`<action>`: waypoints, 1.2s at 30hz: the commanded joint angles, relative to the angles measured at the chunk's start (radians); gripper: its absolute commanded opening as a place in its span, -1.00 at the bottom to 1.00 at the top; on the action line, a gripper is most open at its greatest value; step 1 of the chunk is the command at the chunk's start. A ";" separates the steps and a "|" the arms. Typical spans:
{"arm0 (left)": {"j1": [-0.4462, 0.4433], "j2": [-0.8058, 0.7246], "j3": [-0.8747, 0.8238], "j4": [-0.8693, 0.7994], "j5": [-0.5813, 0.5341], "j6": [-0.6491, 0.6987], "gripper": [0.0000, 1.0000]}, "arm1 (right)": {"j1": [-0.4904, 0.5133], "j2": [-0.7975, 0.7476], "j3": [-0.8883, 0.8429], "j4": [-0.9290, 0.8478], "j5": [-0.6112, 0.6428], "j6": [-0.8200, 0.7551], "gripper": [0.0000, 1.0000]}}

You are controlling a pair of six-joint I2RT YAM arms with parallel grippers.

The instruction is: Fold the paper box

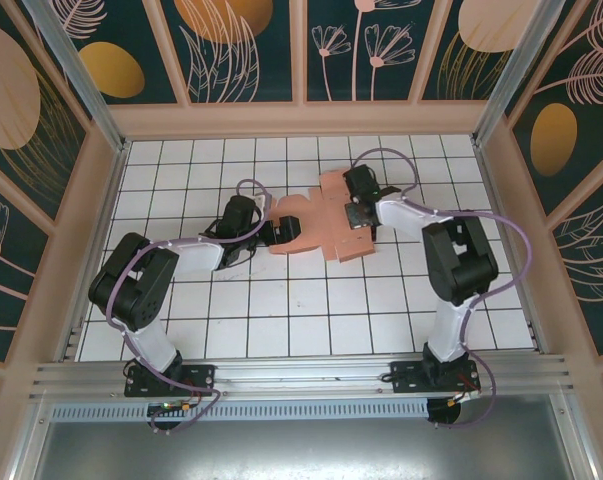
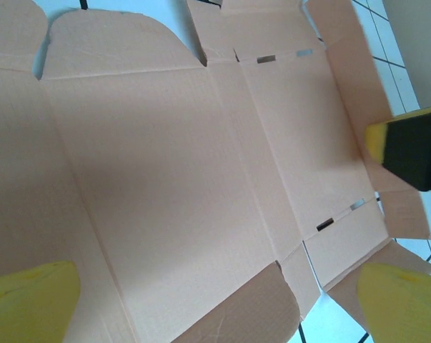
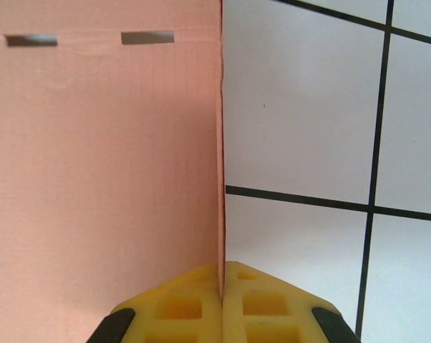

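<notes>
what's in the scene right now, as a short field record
object: paper box, salmon-pink, flaps spread, mostly flat
surface: white tiled table
left end effector: open, facing the sheet
right end effector: shut on an edge of the paper box
fold state: not yet folded up

A fixed camera high at the near edge looks down on the tiled worktop [image 1: 281, 320]. Both wrist cameras sit very close to the paper box [image 1: 326, 228], shared by all views.
</notes>
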 commanded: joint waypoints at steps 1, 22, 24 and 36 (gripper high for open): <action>-0.001 -0.019 0.055 -0.027 -0.021 0.033 0.98 | -0.031 -0.065 -0.047 0.067 -0.214 -0.016 -1.00; 0.082 0.228 0.628 -0.586 0.101 0.380 0.53 | -0.149 -0.225 -0.265 0.349 -0.602 -0.089 -1.00; 0.108 0.244 0.658 -0.625 0.145 0.407 0.50 | -0.156 -0.229 -0.263 0.346 -0.627 -0.095 -1.00; 0.136 0.335 0.790 -0.778 0.244 0.608 0.13 | -0.159 -0.239 -0.259 0.311 -0.782 -0.122 -1.00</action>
